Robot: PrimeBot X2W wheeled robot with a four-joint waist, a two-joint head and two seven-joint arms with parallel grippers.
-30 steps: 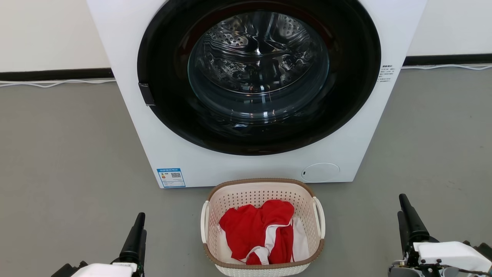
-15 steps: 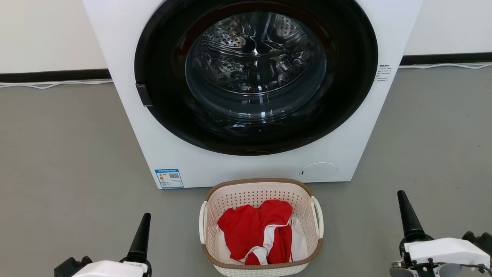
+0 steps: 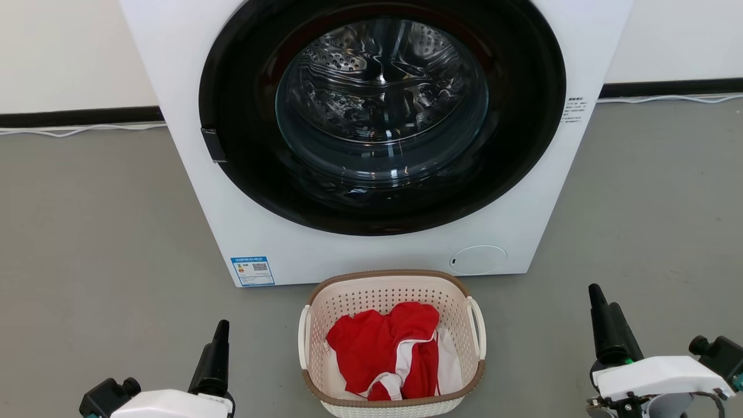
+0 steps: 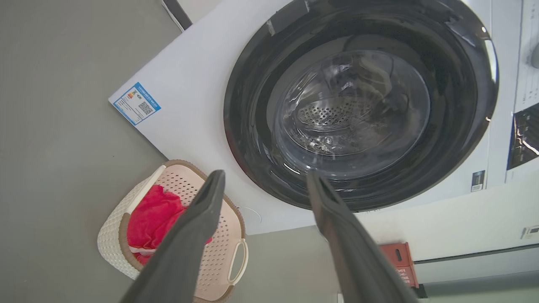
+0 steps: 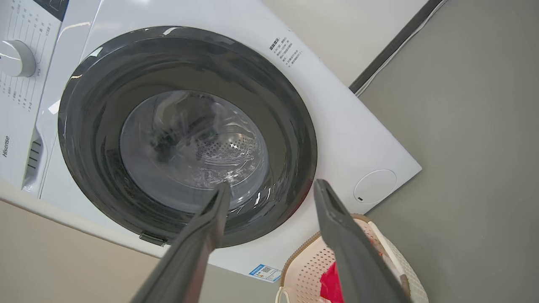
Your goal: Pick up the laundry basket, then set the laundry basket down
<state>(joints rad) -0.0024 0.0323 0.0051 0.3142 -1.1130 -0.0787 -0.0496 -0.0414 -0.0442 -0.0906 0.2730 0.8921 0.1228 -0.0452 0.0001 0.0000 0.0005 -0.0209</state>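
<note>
- One grey floor [image 3: 98, 220] carries everything.
- One white washer [image 3: 380, 110] with a round glass door stands by the wall.
- One basket [image 3: 386, 273] sits on the floor just before the washer, between the tools and untouched, with two white handles [image 3: 303, 337], one on each side.
- Two tools, the left tool [image 4: 265, 176] and the right tool [image 5: 273, 185], are both spread wide, hold nothing, and are well apart from the basket.
- One red-and-white heap of clothes [image 3: 377, 348] lies in the basket.
- One blue label [image 3: 252, 271] is on the washer's lower left corner.
</note>
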